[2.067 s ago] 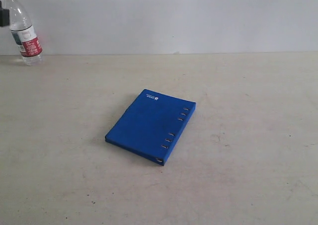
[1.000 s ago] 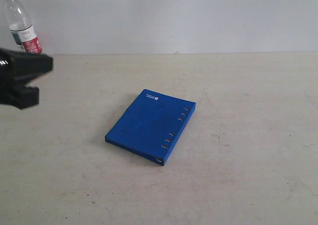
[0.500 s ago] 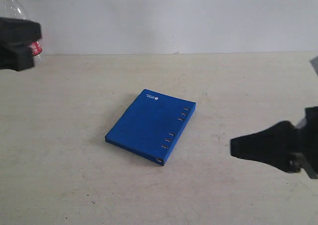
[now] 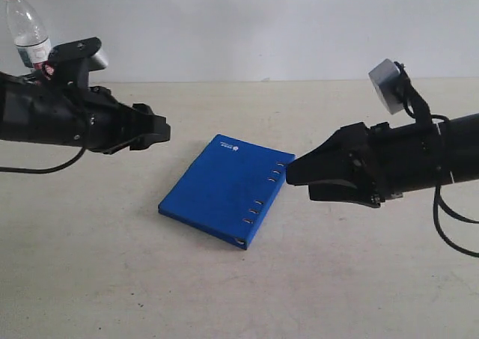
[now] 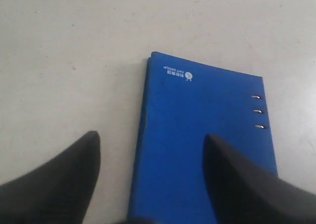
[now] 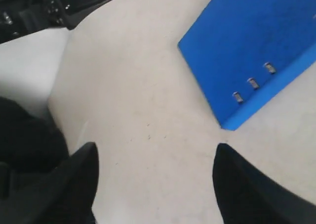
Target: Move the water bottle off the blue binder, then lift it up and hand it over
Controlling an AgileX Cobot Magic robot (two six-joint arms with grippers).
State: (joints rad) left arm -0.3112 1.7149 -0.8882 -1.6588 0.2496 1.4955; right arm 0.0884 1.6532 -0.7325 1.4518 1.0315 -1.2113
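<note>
The bottle (image 4: pixel 26 26) is stood upright at the far left rear. The left gripper (image 4: pixel 159 129) is held wide open and empty. The binder (image 4: pixel 224 191) is laid flat at centre, well apart from the bottle. The right gripper (image 4: pixel 293 170) is likewise open and empty. The binder may be pushed aside, not gripped, if its edge is struck

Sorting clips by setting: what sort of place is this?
Likely a robot lab bench: a plain beige table against a white wall, a black left arm and right arm, plus a blue binder and water bottle.
</note>
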